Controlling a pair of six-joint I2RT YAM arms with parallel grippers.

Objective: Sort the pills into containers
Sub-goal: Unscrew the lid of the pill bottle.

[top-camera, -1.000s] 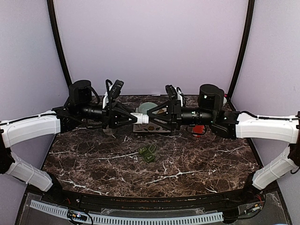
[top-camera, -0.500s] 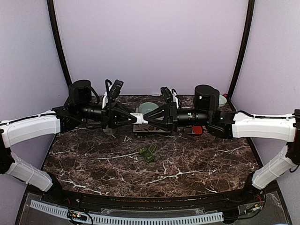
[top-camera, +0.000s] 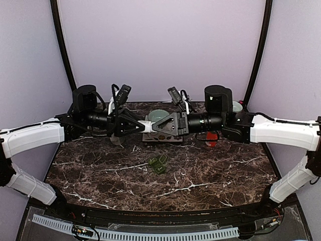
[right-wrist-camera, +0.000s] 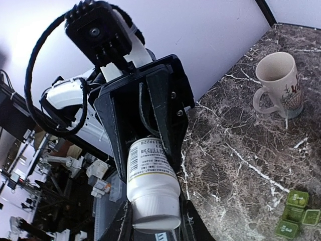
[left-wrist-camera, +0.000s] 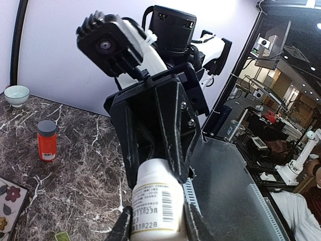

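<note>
— So, what do we have in hand?

— We hold a white bottle (top-camera: 147,124) in the air between both arms, lying roughly level above the far middle of the counter (top-camera: 225,175). Our left fingers (top-camera: 142,126) are closed narrow around its body. Our right fingers (top-camera: 155,126) sit pressed on either side of its cap (right-wrist-camera: 154,208), about as narrow.

— Then we judge the step is taking the cap off. How do we do it well?

— We hold the left grip firm and turn the right wrist about the bottle's own long axis, so nothing bends sideways. Since the bottle lies on its side, we would tip the mouth upward before drawing the cap away, or pills may spill.

— And the pill box (top-camera: 158,164)?

— It lies near the middle of the counter, nearer to us than the bottle and well apart from it. Whether its lids stand open we cannot tell.

— Room to move?

— The far edge is crowded: a pale green bowl (top-camera: 159,115), a mug (right-wrist-camera: 278,83) and an orange bottle (left-wrist-camera: 46,141). Toward the near edge the counter is bare around the pill box, so we would bring the bottle down that way.
</note>
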